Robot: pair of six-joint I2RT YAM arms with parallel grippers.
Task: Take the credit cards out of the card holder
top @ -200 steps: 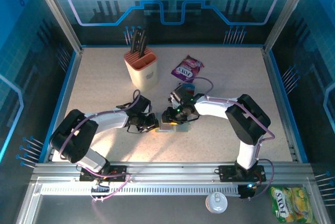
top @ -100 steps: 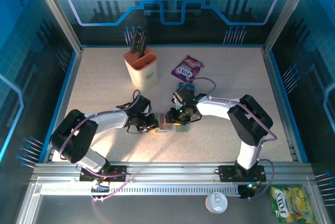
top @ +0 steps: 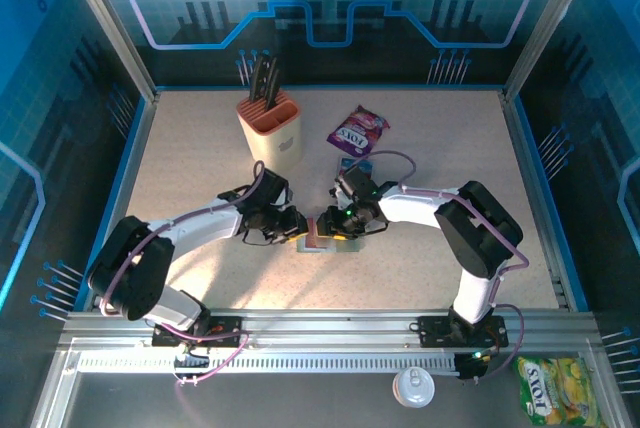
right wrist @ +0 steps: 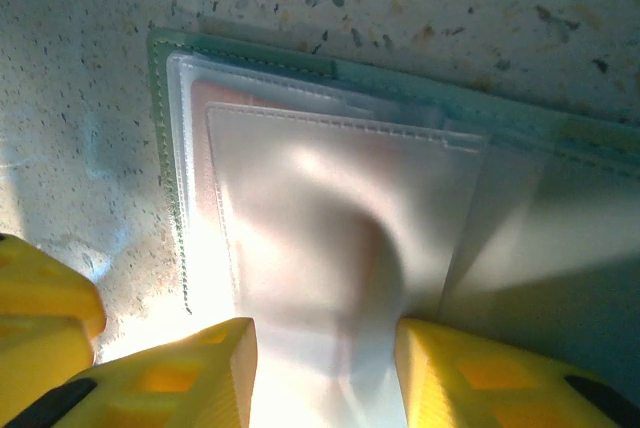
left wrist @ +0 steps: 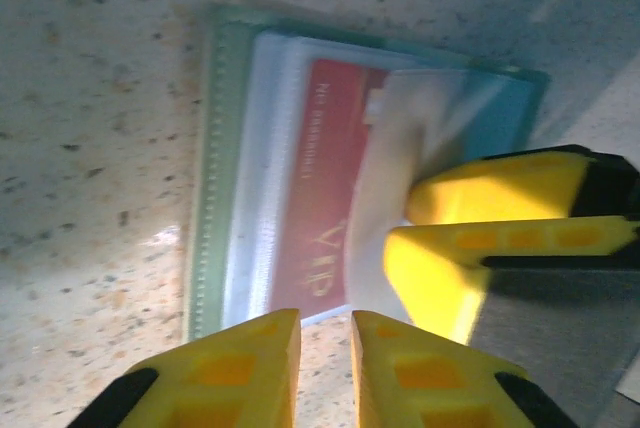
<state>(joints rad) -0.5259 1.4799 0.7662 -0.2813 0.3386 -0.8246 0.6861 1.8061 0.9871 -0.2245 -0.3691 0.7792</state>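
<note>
Worktop (top: 185, 168) seen from above carries the card holder (top: 340, 242), which lies flat near its middle, a little toward the near edge. The left gripper (top: 298, 234) is at the holder's left end and the right gripper (top: 328, 227) is on it from the far-right side, so the two meet over it. A knife block (top: 271, 130) stands toward the far edge, left of centre. A purple snack packet (top: 358, 130) lies to its right, well apart from the holder.

From the left wrist, the holder lies flat with a red card (left wrist: 320, 208) marked VIP inside its clear pocket. The left pincer's yellow fingers stand narrowly apart with nothing between them, just off the holder's nearer edge. The right pincer's fingers stand open over the clear pocket flap at the holder's other side.

From the right wrist, the clear flap runs up between the right fingers, which are partly open. The holder's teal rim rests on the speckled worktop.
</note>
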